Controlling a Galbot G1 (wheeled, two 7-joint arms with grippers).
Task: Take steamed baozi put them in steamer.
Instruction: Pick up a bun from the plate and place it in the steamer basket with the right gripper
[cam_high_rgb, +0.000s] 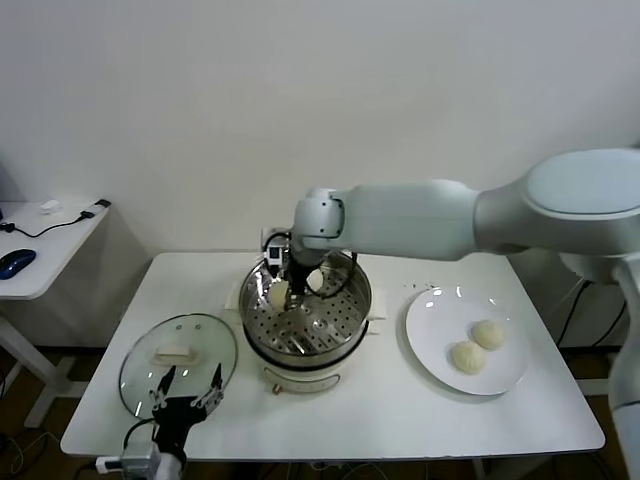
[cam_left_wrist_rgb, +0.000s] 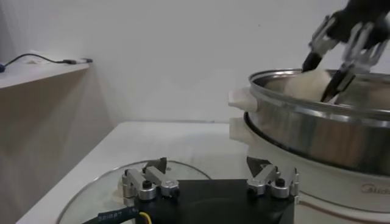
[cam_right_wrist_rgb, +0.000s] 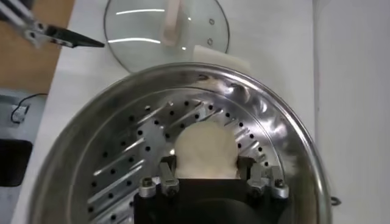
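The steamer (cam_high_rgb: 352, 322) stands mid-table, its perforated tray showing in the right wrist view (cam_right_wrist_rgb: 128, 164). My right gripper (cam_high_rgb: 282, 290) reaches down into it and is shut on one cream-white baozi (cam_right_wrist_rgb: 204, 149), low over the tray near the robot's-left wall. The left wrist view shows that bun (cam_left_wrist_rgb: 308, 80) between the right fingers above the steel rim (cam_left_wrist_rgb: 317, 125). A pale shape (cam_high_rgb: 315, 278) beside it may be another bun. Two baozi (cam_high_rgb: 489, 334) (cam_high_rgb: 468, 357) lie on the white plate (cam_high_rgb: 435, 318). My left gripper (cam_high_rgb: 186, 392) is open and empty above the glass lid.
The glass lid with a white handle (cam_high_rgb: 178, 352) lies flat at the steamer's left, also in the right wrist view (cam_right_wrist_rgb: 166, 27). The plate sits right of the steamer. A low side table (cam_high_rgb: 45, 255) with a mouse and cables stands at far left.
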